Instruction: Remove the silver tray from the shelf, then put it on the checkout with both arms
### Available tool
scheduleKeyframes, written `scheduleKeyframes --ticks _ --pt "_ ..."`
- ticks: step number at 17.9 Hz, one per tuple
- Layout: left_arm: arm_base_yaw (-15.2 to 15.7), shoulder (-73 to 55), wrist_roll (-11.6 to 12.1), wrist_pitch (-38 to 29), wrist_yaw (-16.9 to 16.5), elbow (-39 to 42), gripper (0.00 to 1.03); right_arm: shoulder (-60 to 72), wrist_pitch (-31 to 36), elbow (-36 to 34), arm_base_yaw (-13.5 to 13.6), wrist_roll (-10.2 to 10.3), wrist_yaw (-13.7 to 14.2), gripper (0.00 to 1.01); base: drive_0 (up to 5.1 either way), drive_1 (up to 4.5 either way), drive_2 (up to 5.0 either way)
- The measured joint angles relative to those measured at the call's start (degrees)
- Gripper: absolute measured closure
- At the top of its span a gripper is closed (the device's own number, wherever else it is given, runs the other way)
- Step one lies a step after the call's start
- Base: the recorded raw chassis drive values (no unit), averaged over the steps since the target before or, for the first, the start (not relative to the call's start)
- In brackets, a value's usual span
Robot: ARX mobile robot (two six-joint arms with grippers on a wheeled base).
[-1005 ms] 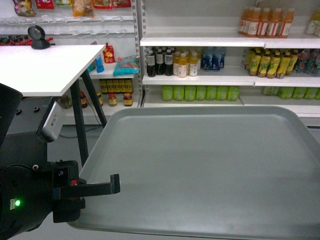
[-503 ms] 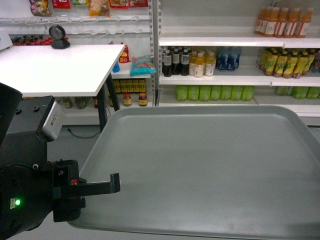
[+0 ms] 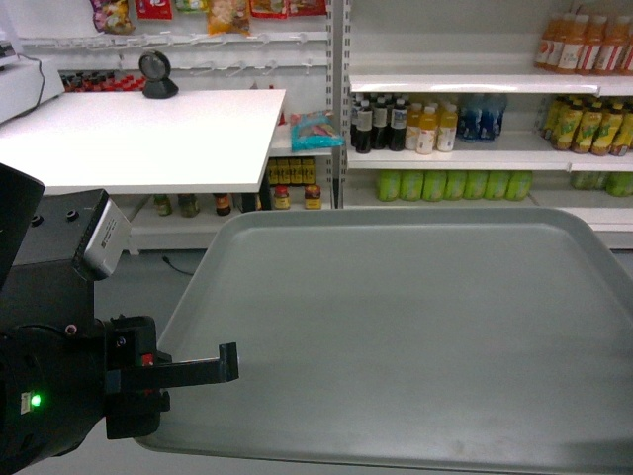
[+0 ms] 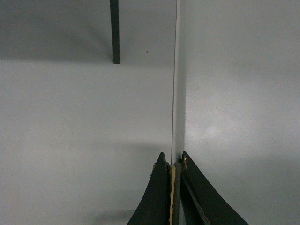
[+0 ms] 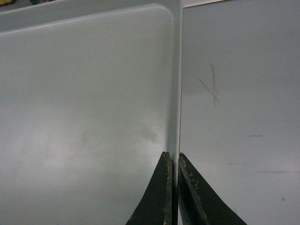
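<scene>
Overhead, so to speak, the head view takes in a shop aisle: white shelving [image 3: 465, 158] runs across the upper right of the frame, stocked with rows of dark, yellow and green bottles [image 3: 415, 129], and more hanging packets sit at the top left. The checkout [image 3: 138, 139], a wide white countertop on dark legs, fills the upper left, with a black round scanner [image 3: 155, 74] standing at its far edge and the corner of a white register [image 3: 20, 84] at the far left. Grey floor shows between the counter and the shelving.

Lower down, the silver tray [image 3: 415, 336] spans the centre and right of the frame, held in the air, clear of both shelf and counter, its surface bare. Its left rim lies near the counter's right edge in the picture, with floor visible between them; its right side runs out of frame.

At the lower left, the left gripper [image 4: 172, 161] pinches the tray's left rim, fingers pressed on either side of the lip. The right gripper [image 5: 172, 159] pinches the opposite rim the same way, near a rounded corner, with scuffed grey floor [image 5: 234, 93] beyond the edge.
</scene>
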State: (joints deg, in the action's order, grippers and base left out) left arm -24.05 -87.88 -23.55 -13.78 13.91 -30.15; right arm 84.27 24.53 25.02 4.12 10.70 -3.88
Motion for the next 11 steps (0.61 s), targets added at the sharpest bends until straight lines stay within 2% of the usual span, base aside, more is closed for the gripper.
scheduleKeyframes --ticks 11 --pt "0.0 0.0 0.0 0.1 0.0 0.0 1.0 0.0 0.0 0.0 0.0 0.0 0.0 0.99 -5.1 2.37 2.4"
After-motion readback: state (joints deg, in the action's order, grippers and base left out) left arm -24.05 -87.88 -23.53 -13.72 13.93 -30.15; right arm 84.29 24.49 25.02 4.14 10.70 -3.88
